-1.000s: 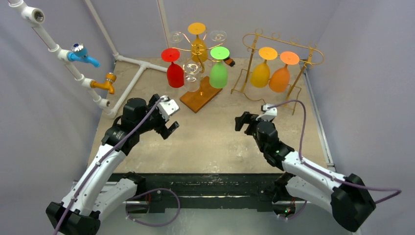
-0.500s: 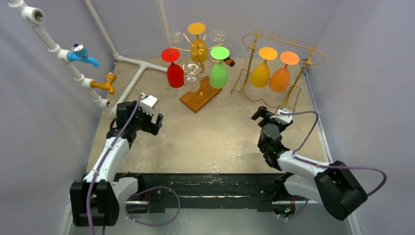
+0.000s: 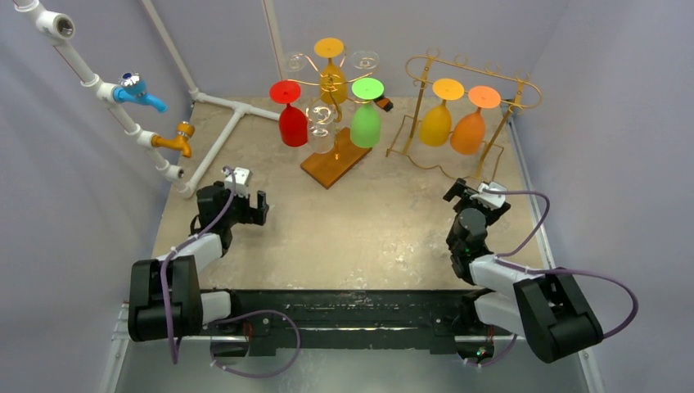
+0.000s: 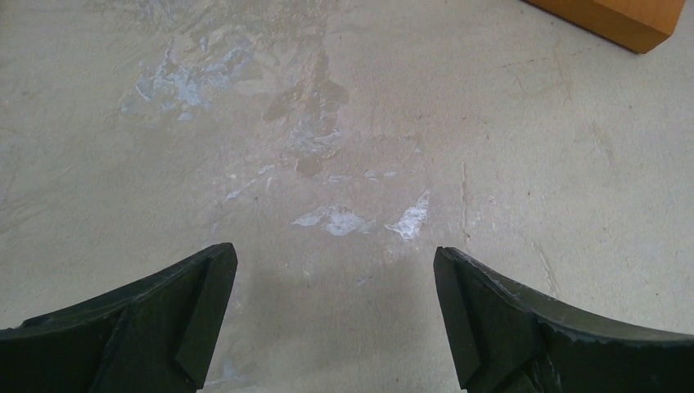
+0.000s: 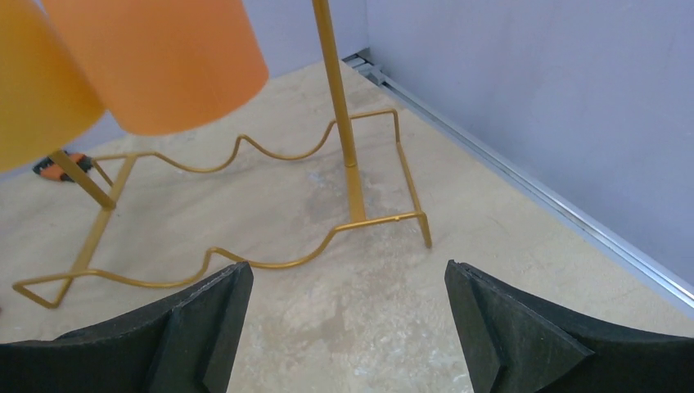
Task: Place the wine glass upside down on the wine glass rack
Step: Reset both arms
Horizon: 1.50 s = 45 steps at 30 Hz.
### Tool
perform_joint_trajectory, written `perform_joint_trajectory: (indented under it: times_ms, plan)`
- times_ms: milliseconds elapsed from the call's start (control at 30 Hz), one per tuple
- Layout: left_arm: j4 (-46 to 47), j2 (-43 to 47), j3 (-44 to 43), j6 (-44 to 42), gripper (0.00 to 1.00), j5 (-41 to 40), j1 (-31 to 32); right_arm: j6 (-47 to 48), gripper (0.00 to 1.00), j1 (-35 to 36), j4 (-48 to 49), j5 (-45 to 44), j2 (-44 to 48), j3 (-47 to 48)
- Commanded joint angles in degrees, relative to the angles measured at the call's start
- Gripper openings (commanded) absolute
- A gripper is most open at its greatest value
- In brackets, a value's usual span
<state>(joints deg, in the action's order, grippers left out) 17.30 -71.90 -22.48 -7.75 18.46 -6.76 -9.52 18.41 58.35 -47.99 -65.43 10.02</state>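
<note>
1. Currently, the left claw (image 3: 255, 208) is low over the surface (image 3: 360, 229) on the near left, with its jaws spread wide and nothing between them; the left wrist view shows only bare, stained surface between the two fingertips (image 4: 205, 303).
2. The right claw (image 3: 477, 193) is on the near right, jaws likewise wide apart and empty. It faces the foot of the gold wire rack (image 5: 351, 176).
3. The orange wine glass (image 3: 468, 131) hangs upside down on the gold wire rack at the far right, bowl down and foot up on the top rail. The yellow wine glass (image 3: 436, 123) hangs just beside it on its left.
4. The tree-shaped rack on the wooden base (image 3: 331, 164) stands at far centre, well apart from both claws. It carries the red wine glass (image 3: 292, 124), the green wine glass (image 3: 366, 124) and several clear glasses, all inverted.
</note>
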Motion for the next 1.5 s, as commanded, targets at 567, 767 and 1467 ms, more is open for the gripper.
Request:
perform_joint_trajectory:
  times_ms: [567,767,1467]
  plan:
    - [53.43,-9.95,12.82,12.16,1.00,-2.56,-1.65,2.87,0.99,-9.23,17.84,14.70,-6.58,-2.28]
    - [65.39,-18.83,13.04,14.47,1.00,-2.78,-1.63,2.97,0.99,-9.25,23.13,16.20,-11.41,-2.39]
    - [63.17,-24.08,9.92,10.61,1.00,-1.05,0.85,4.36,0.99,-11.20,17.70,24.63,-21.40,6.15]
